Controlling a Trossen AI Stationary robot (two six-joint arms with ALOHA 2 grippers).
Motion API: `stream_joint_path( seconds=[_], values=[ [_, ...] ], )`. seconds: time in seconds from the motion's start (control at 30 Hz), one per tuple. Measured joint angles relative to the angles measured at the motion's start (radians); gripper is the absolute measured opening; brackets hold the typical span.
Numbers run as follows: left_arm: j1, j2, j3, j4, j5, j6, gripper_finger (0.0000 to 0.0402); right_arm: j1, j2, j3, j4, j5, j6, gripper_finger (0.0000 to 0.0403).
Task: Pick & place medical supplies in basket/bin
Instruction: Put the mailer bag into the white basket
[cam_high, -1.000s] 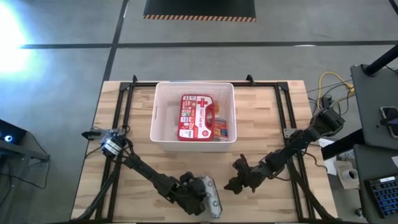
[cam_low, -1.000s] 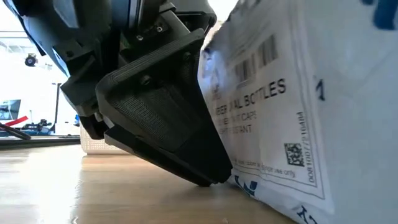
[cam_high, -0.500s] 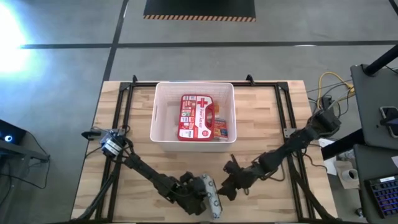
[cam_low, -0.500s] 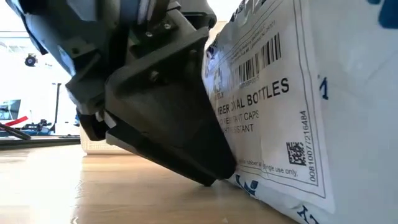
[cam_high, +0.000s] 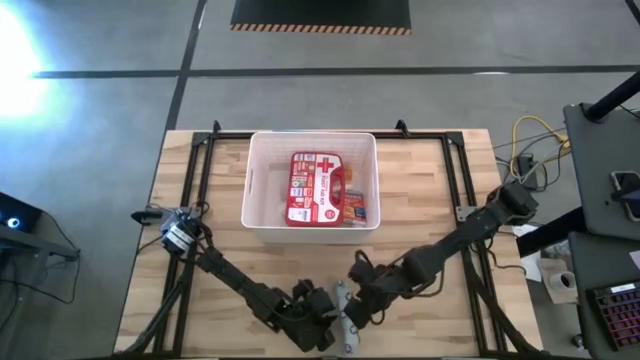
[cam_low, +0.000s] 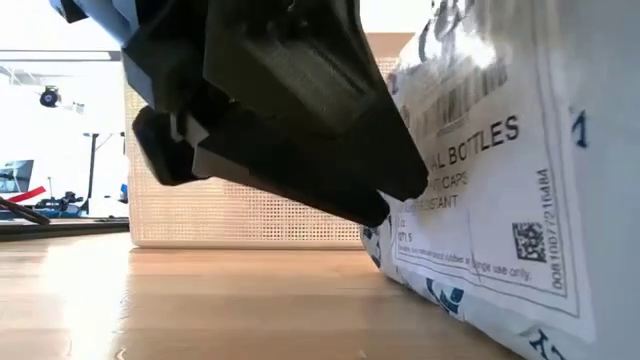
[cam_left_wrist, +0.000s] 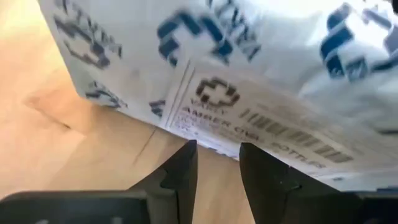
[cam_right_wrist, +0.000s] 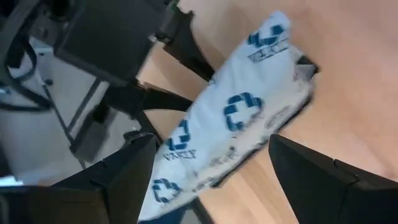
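The pale soft pack (cam_high: 346, 322) with blue crosses stands on its long edge on the wood near the table's near edge, and its barcode label (cam_left_wrist: 261, 115) shows. My left gripper (cam_high: 322, 318) is just left of it, fingers a little open (cam_left_wrist: 217, 155), with their tips at the pack's labelled side. My right gripper (cam_high: 352, 305) comes from the right, wide open (cam_right_wrist: 211, 162), a finger on either side of the pack (cam_right_wrist: 230, 124) and apart from it. The white tub (cam_high: 262, 190) stands at the far middle. It holds the red first-aid case (cam_high: 313, 187) and a small box (cam_high: 355, 207). My left gripper has its fingertips (cam_left_wrist: 189, 149) low against the pack's labelled long side (cam_left_wrist: 214, 140), coming from the table's left and slanting down. I cannot tell whether they touch it. The pack stands on the table.
A black metal frame (cam_high: 200, 200) runs along the table's left, right and far sides. Bare wood lies between the tub and the two grippers. Both arms slant in close together at the near edge. Cables and equipment (cam_high: 600, 200) stand off the table's right side.
My right gripper has moved toward the table's left and near edge, closing in on the pack from the right. My left gripper's fingers have risen off the wood beside the pack, as the low view shows. The pack has shifted a little toward the right.
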Motion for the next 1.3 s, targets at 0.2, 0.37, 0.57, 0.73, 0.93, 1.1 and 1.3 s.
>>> stream_joint_path(
  seconds=[0.2, 0.37, 0.57, 0.73, 0.93, 1.1, 1.3],
  values=[
    [-0.004, -0.011, -0.003, -0.006, -0.002, 0.084, 0.0102, -0.003, 0.103, 0.067, -0.021, -0.029, 0.117, 0.0304],
    [-0.015, -0.026, -0.011, -0.075, 0.004, 0.113, 0.0102, 0.002, 0.167, 0.167, -0.046, -0.061, 0.175, 0.0316],
    [-0.034, -0.058, -0.059, -0.106, 0.005, 0.126, 0.0102, -0.001, 0.25, 0.326, -0.24, -0.057, 0.18, 0.036],
    [-0.039, -0.104, -0.141, -0.118, 0.004, 0.131, 0.0102, -0.005, 0.344, 0.395, -0.323, -0.067, 0.184, 0.0369],
    [-0.077, -0.225, -0.341, -0.105, 0.006, 0.014, 0.0102, -0.03, 0.413, 0.437, -0.363, -0.133, 0.161, 0.0355],
    [-0.14, -0.391, -0.554, -0.095, -0.031, -0.152, 0.0102, -0.068, 0.406, 0.435, -0.406, -0.146, 0.119, 0.0267],
    [-0.221, -0.606, -0.759, -0.074, -0.142, -0.316, 0.0102, -0.124, 0.324, 0.473, -0.407, -0.118, 0.008, 0.0164]
  ],
)
